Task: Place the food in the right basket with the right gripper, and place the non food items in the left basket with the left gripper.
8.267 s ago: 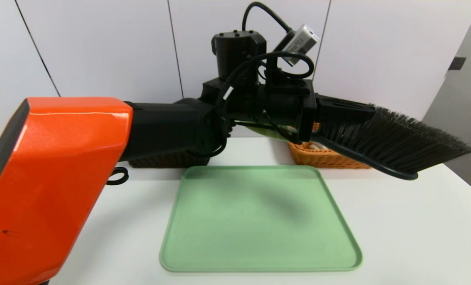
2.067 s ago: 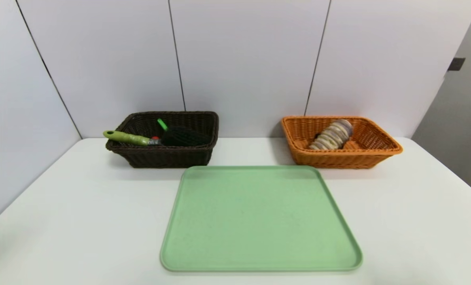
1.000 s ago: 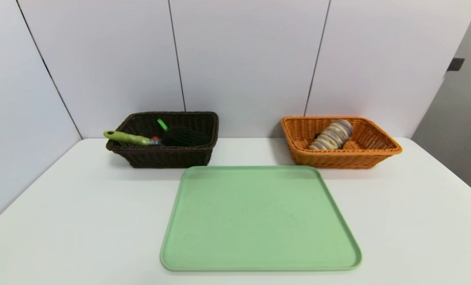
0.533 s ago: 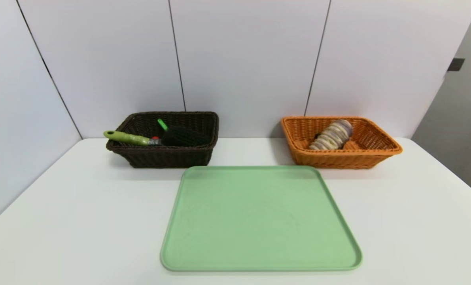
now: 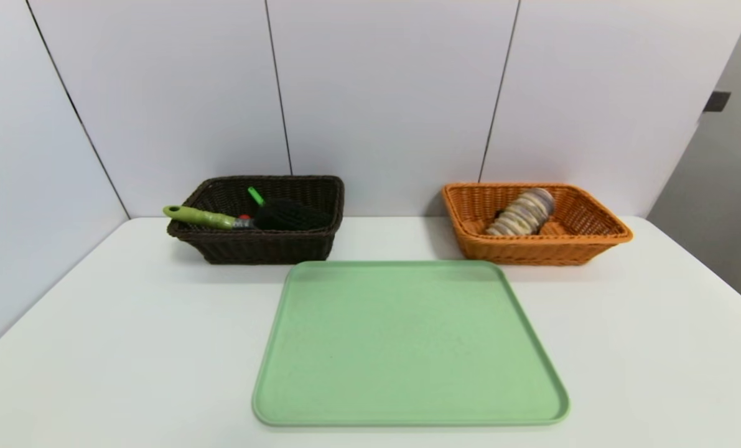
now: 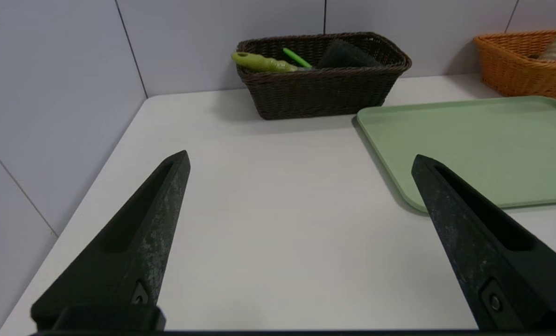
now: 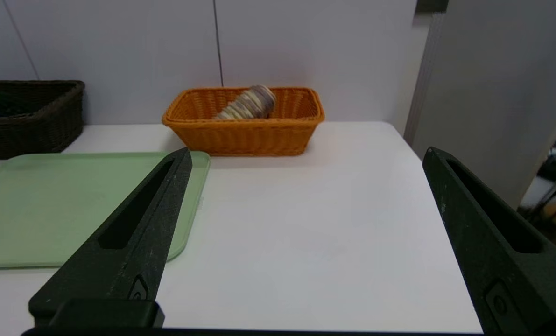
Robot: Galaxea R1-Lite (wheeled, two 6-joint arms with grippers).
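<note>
The dark brown left basket [image 5: 264,246] stands at the back left and holds the black-bristled brush [image 5: 289,216] with its olive-green handle [image 5: 199,216], a bit of the red toy [image 5: 244,217] and a green spoon handle [image 5: 256,195]. The orange right basket [image 5: 535,249] at the back right holds the striped beige roll [image 5: 522,213]. The black box is hidden. Neither arm shows in the head view. My left gripper [image 6: 301,158] hangs open and empty over the bare table near its front left. My right gripper [image 7: 306,156] hangs open and empty over the table's front right.
A green tray [image 5: 407,345] with nothing on it lies in the middle of the white table [image 5: 127,348], in front of both baskets. White wall panels stand behind the baskets and along the left side. The table's right edge [image 7: 427,186] drops off beside the right gripper.
Over the last second nothing has visibly moved. Some eight seconds ago my left arm held the brush up across the head view; the brush now lies in the dark basket.
</note>
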